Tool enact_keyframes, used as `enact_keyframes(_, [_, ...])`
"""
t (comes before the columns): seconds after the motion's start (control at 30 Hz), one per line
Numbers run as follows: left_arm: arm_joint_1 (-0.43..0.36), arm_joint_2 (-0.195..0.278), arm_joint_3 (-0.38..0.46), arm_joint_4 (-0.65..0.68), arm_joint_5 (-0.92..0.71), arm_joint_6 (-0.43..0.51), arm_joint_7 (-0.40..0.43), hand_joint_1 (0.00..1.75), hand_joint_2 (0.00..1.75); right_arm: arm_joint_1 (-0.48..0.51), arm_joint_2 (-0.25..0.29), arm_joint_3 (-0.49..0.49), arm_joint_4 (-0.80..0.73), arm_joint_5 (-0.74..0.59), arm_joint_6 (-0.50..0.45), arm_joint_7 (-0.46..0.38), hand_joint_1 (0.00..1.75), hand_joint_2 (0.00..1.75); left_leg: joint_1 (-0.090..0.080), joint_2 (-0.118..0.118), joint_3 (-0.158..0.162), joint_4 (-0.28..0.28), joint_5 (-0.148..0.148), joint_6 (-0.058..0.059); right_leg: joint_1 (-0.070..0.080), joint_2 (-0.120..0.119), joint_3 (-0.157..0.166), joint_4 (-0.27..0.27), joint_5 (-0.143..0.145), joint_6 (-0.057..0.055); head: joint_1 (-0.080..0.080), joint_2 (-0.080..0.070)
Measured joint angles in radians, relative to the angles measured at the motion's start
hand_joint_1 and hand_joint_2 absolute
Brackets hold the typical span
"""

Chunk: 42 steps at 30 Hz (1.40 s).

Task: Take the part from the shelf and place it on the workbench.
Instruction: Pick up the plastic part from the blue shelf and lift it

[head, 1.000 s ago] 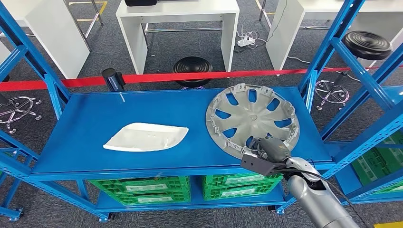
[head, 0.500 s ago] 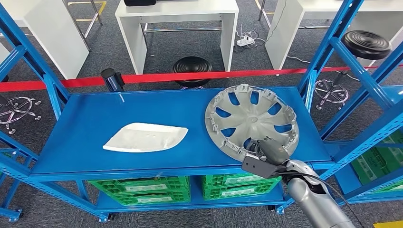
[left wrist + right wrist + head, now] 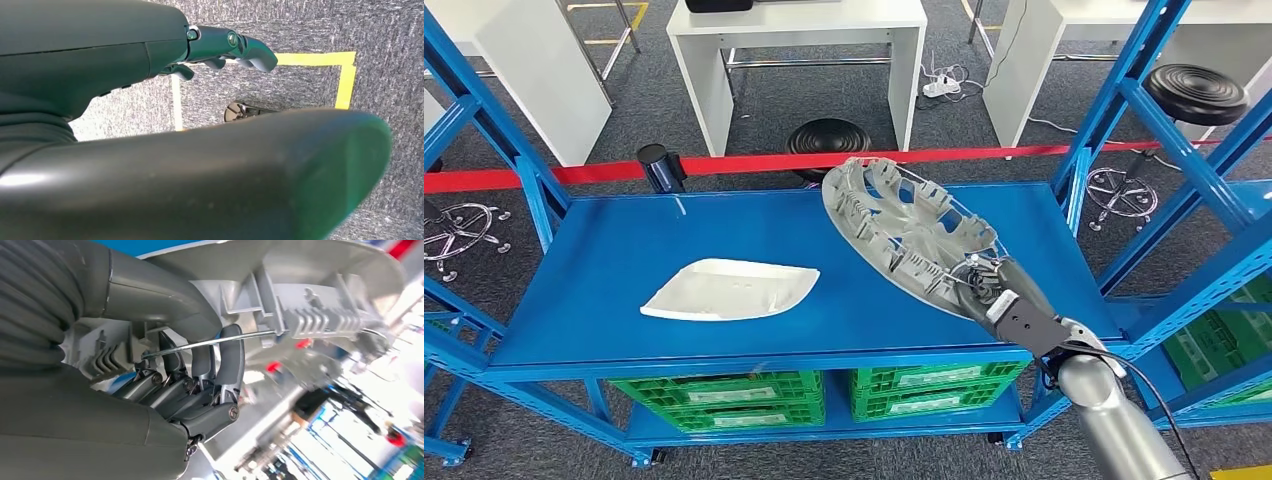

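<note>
The right hand (image 3: 1004,297) grips the grey hubcap (image 3: 894,225) by its near rim, tilted up above the blue shelf (image 3: 624,250), ribbed clips and spoke openings showing. The left hand (image 3: 220,47) holds nothing, fingers open and nearly straight.

- A white curved panel (image 3: 729,289) lies flat, well to the left of the right hand (image 3: 1009,300).
- Green crates (image 3: 724,398) sit side by side, lower than that hand and to its left.
- A red barrier tape (image 3: 724,164) runs crosswise beyond the hand, fixed to a black post (image 3: 660,166) far to its left.
- One black round stool (image 3: 828,137) stands beyond the hand, to its left. Another (image 3: 1196,93) stands beyond it, to its right.
- A white power strip (image 3: 939,87) lies on the carpet, well beyond the hand.
- Yellow floor tape (image 3: 345,75) marks grey carpet past the left hand (image 3: 100,60).
</note>
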Motion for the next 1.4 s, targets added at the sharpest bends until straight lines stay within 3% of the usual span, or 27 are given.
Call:
enact_keyframes(0.33, [-0.001, 0.006, 0.000, 0.000, -0.018, -0.003, -0.063, 0.00, 0.00, 0.016, 0.009, -0.100, -0.089, -0.231, 0.087, -0.074, 1.75, 1.75, 0.000, -0.001, -0.001, 0.000, 0.000, 0.000, 0.000, -0.001, -0.001, 0.000, 0.000, 0.000, 0.000, 0.000])
enact_keyframes(0.8, [-0.001, 0.009, 0.000, 0.000, -0.028, -0.012, -0.112, 0.00, 0.00, 0.098, 0.055, -0.131, -0.260, -0.356, 0.199, -0.138, 1.75, 1.75, 0.000, -0.001, -0.002, -0.001, -0.001, -0.001, 0.000, -0.001, -0.002, 0.000, -0.001, -0.002, 0.000, 0.000])
enact_keyframes(0.93, [0.000, 0.009, 0.000, 0.000, -0.033, -0.014, -0.122, 0.00, 1.75, 0.136, 0.081, -0.132, -0.346, -0.403, 0.253, -0.149, 1.75, 1.75, 0.000, -0.001, -0.002, -0.001, -0.001, -0.001, 0.000, -0.001, -0.002, 0.000, -0.002, -0.003, 0.000, 0.000])
enact_keyframes(1.23, [-0.001, 0.013, 0.000, 0.000, -0.029, -0.018, -0.134, 0.00, 1.75, 0.148, 0.106, -0.133, -0.461, -0.561, 0.466, -0.136, 1.75, 1.75, 0.000, -0.001, -0.002, -0.001, -0.001, -0.001, 0.000, -0.001, -0.002, 0.000, -0.002, -0.003, 0.000, 0.000])
enact_keyframes(1.4, [-0.004, 0.016, 0.000, -0.001, -0.029, -0.016, -0.126, 0.00, 1.75, 0.127, 0.117, -0.128, -0.504, -0.636, 0.523, -0.104, 1.75, 1.75, 0.000, -0.001, -0.002, -0.001, -0.001, -0.001, 0.000, -0.001, -0.002, 0.000, -0.002, -0.003, 0.000, 0.000])
